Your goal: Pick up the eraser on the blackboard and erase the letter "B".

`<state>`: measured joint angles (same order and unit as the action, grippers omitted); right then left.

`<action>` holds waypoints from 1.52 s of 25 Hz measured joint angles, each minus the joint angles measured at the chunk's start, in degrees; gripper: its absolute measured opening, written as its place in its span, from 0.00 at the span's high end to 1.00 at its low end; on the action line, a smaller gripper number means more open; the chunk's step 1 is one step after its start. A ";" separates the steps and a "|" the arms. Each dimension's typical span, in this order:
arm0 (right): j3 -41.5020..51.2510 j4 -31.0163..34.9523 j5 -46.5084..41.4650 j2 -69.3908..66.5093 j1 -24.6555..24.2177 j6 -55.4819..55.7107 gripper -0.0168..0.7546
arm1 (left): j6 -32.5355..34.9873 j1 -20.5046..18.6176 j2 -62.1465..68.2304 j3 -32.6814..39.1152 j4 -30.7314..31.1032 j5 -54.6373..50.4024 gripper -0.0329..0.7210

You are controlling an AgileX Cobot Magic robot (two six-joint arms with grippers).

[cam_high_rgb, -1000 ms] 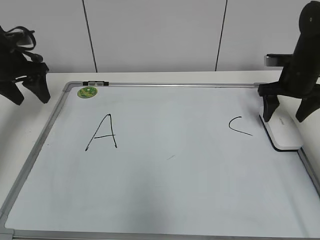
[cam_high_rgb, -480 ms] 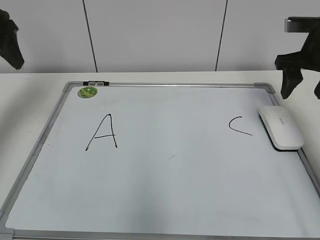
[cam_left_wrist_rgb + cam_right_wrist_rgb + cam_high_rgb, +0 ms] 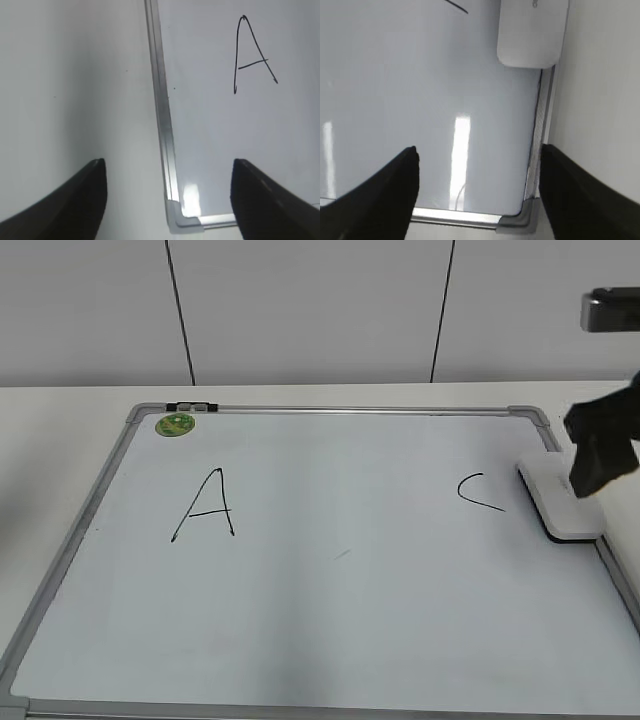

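My right gripper [image 3: 477, 192], jaws spread and released, hangs above the flat white plastic eraser [image 3: 560, 502] at the white grey-framed blackboard [image 3: 330, 640] right edge; left gripper [image 3: 167, 197] likewise spread.

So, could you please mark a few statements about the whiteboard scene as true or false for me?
1. The eraser lies at the right edge of the blackboard. True.
2. The right hand is shut on the eraser. False: its jaws stand open and empty, apart from the eraser.
3. A letter "B" shows between the "A" and the "C". False: only a faint streak shows there.
4. A green sticker sits in the board's far left corner. True.
5. The left hand is open over the board's frame. True.
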<state>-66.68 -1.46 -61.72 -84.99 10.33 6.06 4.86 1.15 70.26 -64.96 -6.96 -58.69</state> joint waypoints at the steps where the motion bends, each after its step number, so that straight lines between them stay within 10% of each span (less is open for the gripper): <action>1: 2.07 -0.09 0.64 1.83 0.11 0.25 0.26 | 0.00 0.00 -2.80 2.44 0.37 0.24 0.19; 21: 36.69 -0.96 -1.33 58.21 0.14 0.66 0.26 | -0.02 0.00 -59.04 30.51 1.56 -7.48 0.21; 38: 38.09 -1.58 -3.12 67.37 0.14 -2.86 0.30 | -0.12 0.00 -62.42 35.18 0.94 -4.83 0.21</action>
<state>-28.59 -3.04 -64.84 -17.62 10.48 3.21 4.73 1.15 7.84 -29.78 -6.02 -63.52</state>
